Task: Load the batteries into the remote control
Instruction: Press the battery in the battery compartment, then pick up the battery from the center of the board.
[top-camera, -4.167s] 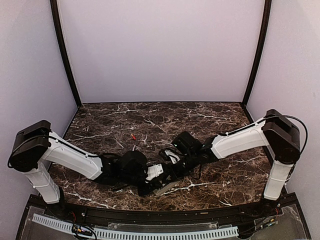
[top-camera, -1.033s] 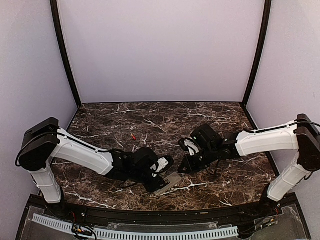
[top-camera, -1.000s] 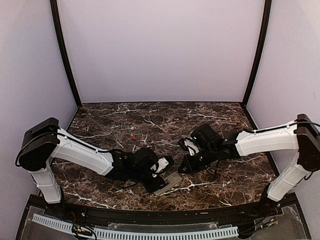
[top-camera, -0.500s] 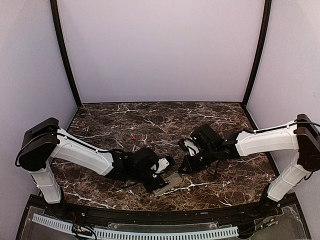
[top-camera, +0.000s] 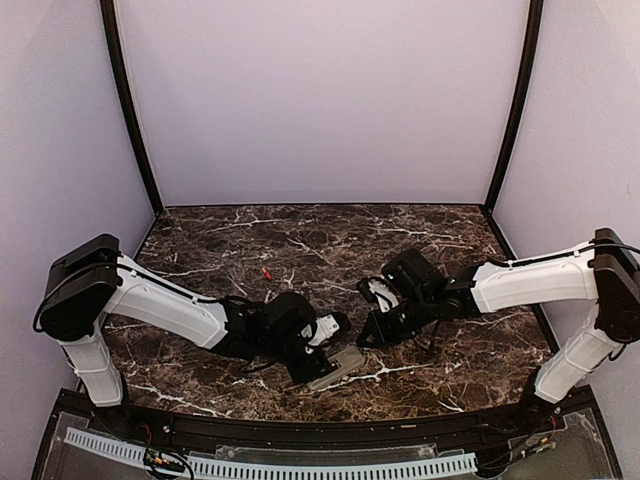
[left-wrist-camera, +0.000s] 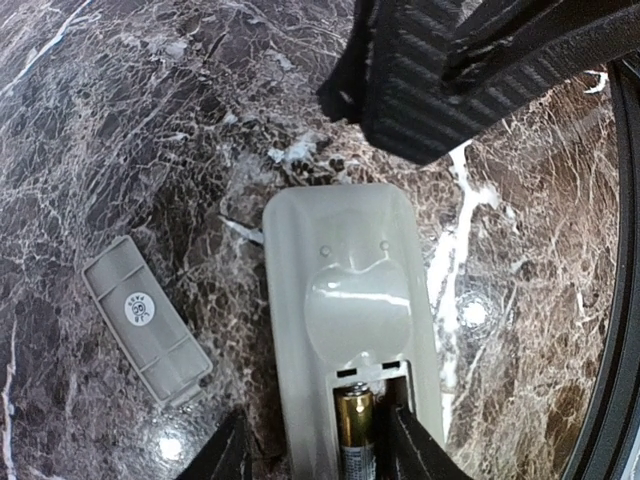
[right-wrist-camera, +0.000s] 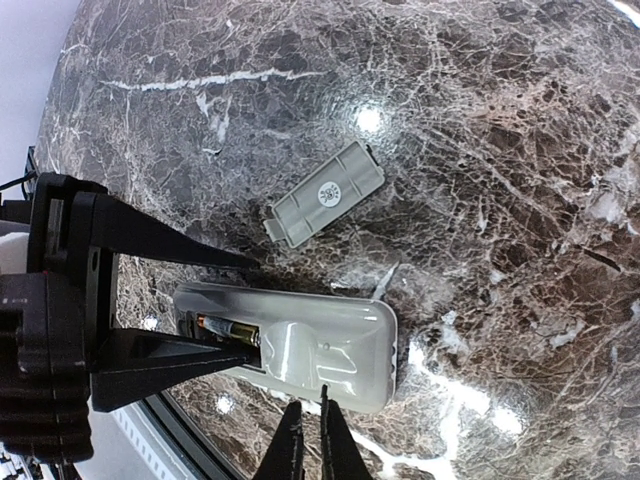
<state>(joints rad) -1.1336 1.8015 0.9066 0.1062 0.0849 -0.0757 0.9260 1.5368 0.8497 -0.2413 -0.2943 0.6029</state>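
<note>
We flag the remote control (left-wrist-camera: 345, 290), back-up near-centre on the bench (top-camera: 420, 235) with one battery (right-wrist-camera: 225, 330) seated: the half-open left gripper (left-wrist-camera: 318, 415) astride it or the closed right gripper (right-wrist-camera: 311, 400) beside may nudge it and pop that battery loose.

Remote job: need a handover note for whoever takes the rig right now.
Left gripper: jaws open at the open battery end of the remote.
Right gripper: jaws shut, nothing seen in them, near its other end.
Remote lies back up; cover is off, on the table beside it.
Done: one battery seated.
Left: fetch the red battery lying farther back, seat it; probably refit the cover.
</note>
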